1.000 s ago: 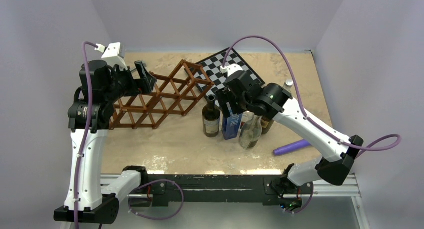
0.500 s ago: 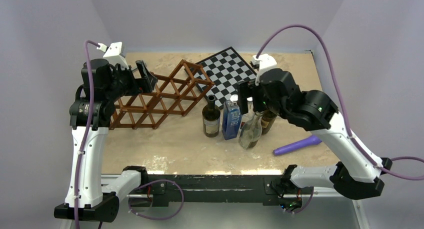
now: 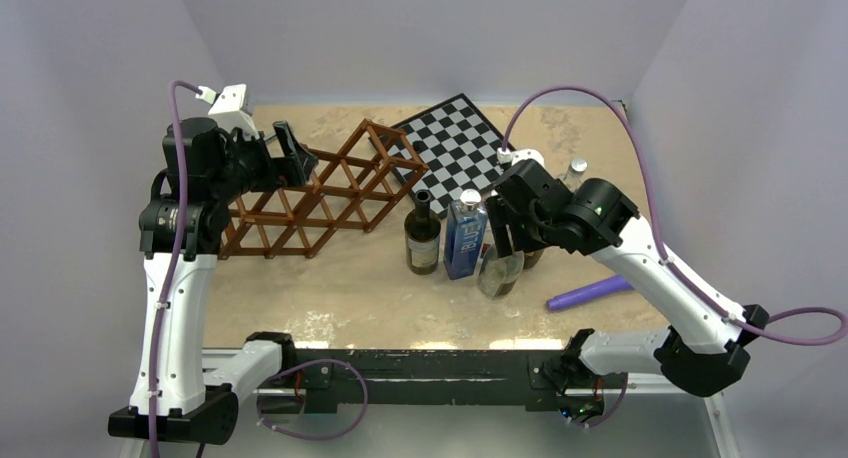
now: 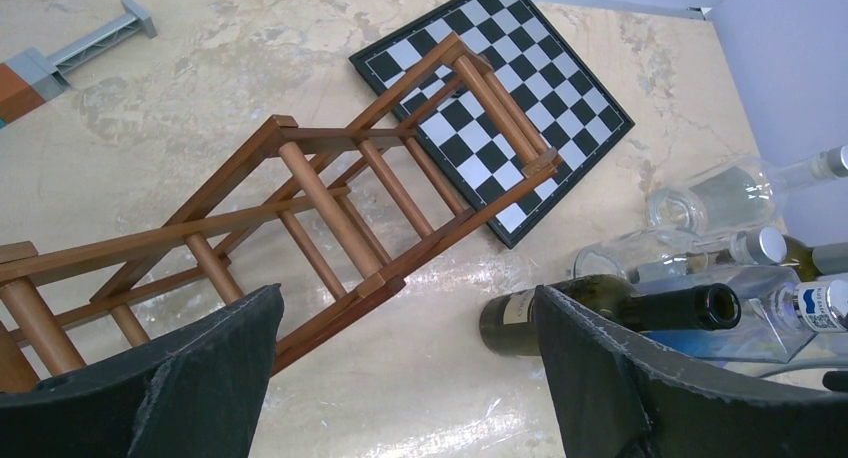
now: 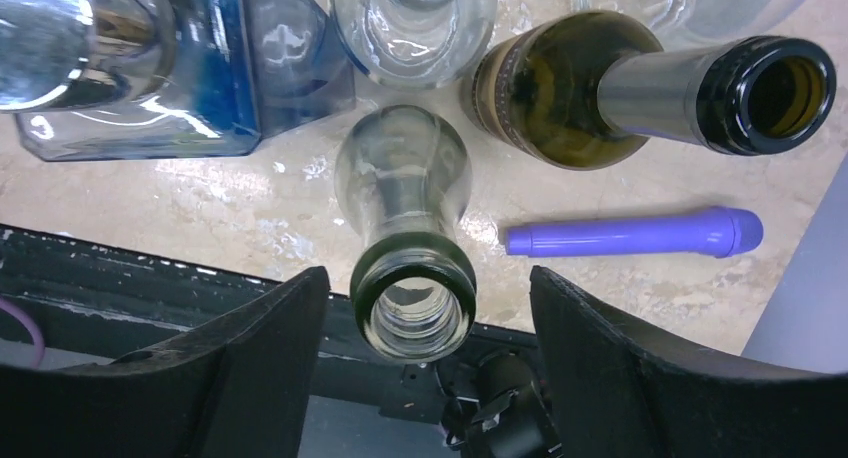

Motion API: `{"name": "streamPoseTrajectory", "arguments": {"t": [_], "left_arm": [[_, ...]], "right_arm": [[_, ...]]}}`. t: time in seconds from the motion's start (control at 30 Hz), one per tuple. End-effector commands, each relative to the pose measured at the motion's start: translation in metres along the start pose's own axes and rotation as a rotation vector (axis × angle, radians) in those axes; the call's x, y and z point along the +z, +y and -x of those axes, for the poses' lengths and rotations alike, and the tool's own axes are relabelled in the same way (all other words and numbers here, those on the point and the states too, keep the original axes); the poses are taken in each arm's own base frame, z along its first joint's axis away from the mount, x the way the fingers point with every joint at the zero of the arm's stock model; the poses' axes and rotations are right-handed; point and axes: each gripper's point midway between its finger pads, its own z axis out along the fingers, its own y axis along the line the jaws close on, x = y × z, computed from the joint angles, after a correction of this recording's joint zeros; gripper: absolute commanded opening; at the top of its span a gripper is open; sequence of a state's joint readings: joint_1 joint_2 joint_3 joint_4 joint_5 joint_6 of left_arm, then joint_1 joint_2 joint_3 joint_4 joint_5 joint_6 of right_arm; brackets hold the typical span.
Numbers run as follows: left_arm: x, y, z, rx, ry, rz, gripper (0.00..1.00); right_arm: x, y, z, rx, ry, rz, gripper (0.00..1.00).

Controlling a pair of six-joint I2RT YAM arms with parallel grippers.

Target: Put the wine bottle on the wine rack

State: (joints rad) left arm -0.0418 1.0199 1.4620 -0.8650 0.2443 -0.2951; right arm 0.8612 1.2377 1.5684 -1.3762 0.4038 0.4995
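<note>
The right gripper (image 5: 427,278) has shifted from the blue bottle (image 3: 464,236) toward 3 o'clock. Its jaws now stand apart, straddling the neck of the clear wine bottle (image 5: 405,178) without touching it. The wine rack (image 3: 320,188) lies well off at 9 o'clock, by the wide-open left gripper (image 4: 407,308).

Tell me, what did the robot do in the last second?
The right tool swung from above the blue bottle rightward, then came down over the clear bottle; it now straddles the neck without gripping. Nothing was picked up or released. The left tool, open by the wine rack, and the dark bottle stayed put.
</note>
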Motion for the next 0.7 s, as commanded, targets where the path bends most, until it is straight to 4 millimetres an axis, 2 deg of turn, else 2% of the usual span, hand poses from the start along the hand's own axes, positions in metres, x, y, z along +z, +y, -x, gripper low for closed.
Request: {"name": "streamPoseTrajectory", "arguments": {"t": [0.0, 0.2, 0.37, 0.67], "left_arm": [[-0.004, -0.007, 0.005, 0.003, -0.025, -0.028, 0.99], [-0.008, -0.006, 0.001, 0.001, -0.020, -0.025, 0.99], [-0.012, -0.006, -0.001, 0.001, -0.024, -0.019, 0.99], [-0.018, -0.005, -0.003, 0.004, -0.028, -0.011, 0.99]], "right_arm": [[0.001, -0.003, -0.007, 0.049, 0.013, 0.001, 0.74], [0.008, -0.004, -0.010, 0.068, 0.010, 0.007, 0.71], [0.000, -0.004, -0.003, 0.078, -0.037, 0.037, 0.75], [-0.011, -0.005, 0.002, 0.093, -0.069, 0.060, 0.75]]}}
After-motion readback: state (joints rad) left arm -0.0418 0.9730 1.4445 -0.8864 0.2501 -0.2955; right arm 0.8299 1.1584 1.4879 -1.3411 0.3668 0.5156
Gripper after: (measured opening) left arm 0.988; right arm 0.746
